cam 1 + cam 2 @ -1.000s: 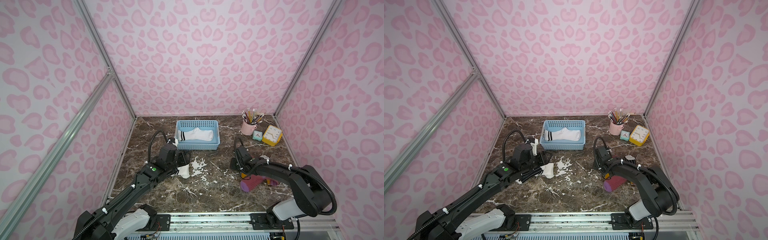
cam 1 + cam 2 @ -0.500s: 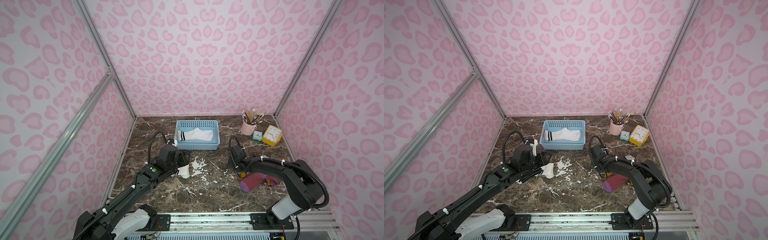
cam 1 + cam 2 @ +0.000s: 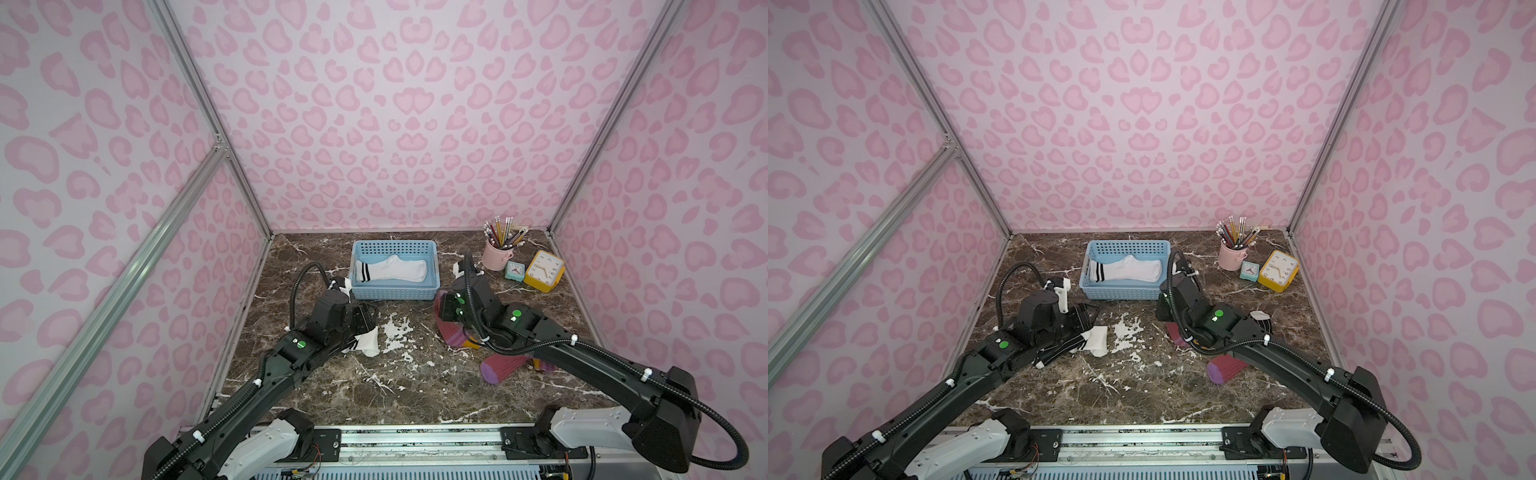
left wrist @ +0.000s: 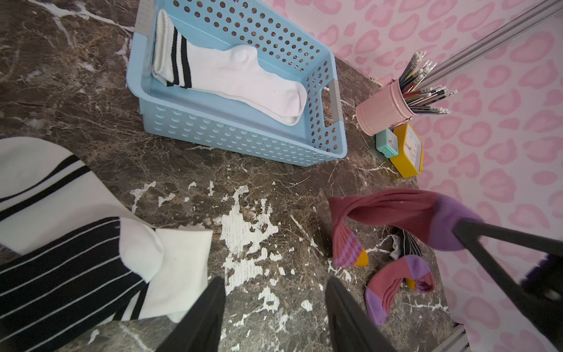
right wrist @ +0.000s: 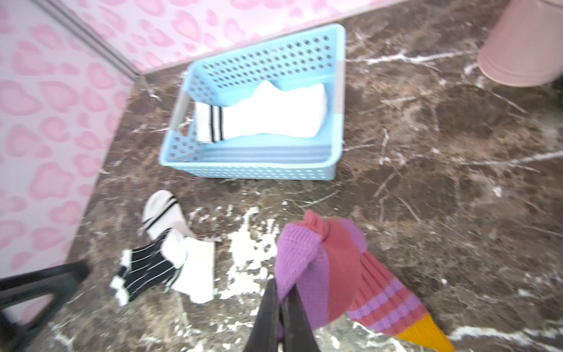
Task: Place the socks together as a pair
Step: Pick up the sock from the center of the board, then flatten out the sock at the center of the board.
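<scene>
While left hand (image 4: 274, 283) hovers open, right hand (image 5: 283, 288) pinches maroon sock (image 5: 339, 259), seemingly lifted.

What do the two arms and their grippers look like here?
The left arm and right arm are black with white bases, green dots, white cable ties and black corrugated hoses. The left gripper and right gripper have slim black tapered fingers.

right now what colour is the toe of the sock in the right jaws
Purple, on a maroon sock; clearest in the right wrist view.
</scene>
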Controlling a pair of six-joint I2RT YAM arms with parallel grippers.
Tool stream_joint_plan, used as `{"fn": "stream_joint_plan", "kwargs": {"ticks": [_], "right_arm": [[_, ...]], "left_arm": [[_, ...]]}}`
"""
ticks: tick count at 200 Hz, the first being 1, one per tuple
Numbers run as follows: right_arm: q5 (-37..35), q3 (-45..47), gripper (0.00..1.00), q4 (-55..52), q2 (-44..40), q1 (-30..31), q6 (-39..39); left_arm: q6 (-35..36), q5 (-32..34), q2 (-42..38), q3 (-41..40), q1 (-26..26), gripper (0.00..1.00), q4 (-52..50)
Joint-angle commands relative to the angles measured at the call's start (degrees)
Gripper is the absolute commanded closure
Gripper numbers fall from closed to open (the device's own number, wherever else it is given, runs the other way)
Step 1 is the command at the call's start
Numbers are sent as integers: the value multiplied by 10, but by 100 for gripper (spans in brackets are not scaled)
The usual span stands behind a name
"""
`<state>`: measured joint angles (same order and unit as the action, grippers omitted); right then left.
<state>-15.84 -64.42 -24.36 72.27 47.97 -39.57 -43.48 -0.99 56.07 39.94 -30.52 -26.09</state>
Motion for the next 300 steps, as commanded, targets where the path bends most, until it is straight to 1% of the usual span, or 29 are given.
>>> {"fn": "stream_joint_plan", "kwargs": {"ticks": [1,29,35,57,70,87,93,99,115,132,162,184,207,246,259,269,300], "right_arm": [[-2,-57,100,-18,0,37,7],[1,-130,100,8,28,85,29],[3,-157,100,20,33,90,36],[14,-169,100,68,41,95,60],[8,-170,100,71,46,95,79],[-6,-149,100,54,43,85,81],[1,-141,100,50,38,77,72],[13,-107,100,51,29,67,62],[37,-54,100,68,-3,44,38],[40,-24,100,77,-33,30,29],[31,-25,100,55,-59,20,38],[31,-29,100,31,-77,5,45],[40,-17,100,25,-104,-13,44],[79,-14,100,48,-118,-15,31],[81,-17,100,64,-115,-5,13],[69,-22,100,77,-109,9,-9],[-31,-46,100,137,-81,91,-61]], "left_arm": [[4,17,-14,9,0,43,-2],[-2,33,-35,16,0,43,-12],[-2,35,-40,18,0,43,-14],[-3,45,-55,24,0,43,-20],[-4,53,-61,26,0,44,-25],[-2,56,-65,25,0,44,-27],[-2,53,-65,23,0,44,-25],[-1,51,-63,23,0,45,-25],[-2,47,-55,21,0,46,-25],[-3,40,-47,17,0,48,-21],[4,0,-35,12,0,50,6],[3,-15,-31,13,-1,51,19],[3,-25,-37,12,-3,51,32],[3,-35,-48,8,-10,53,48],[1,-36,-55,5,-12,54,54],[3,-38,-61,2,-13,54,58],[-1,-15,-73,3,-14,54,42]]}}
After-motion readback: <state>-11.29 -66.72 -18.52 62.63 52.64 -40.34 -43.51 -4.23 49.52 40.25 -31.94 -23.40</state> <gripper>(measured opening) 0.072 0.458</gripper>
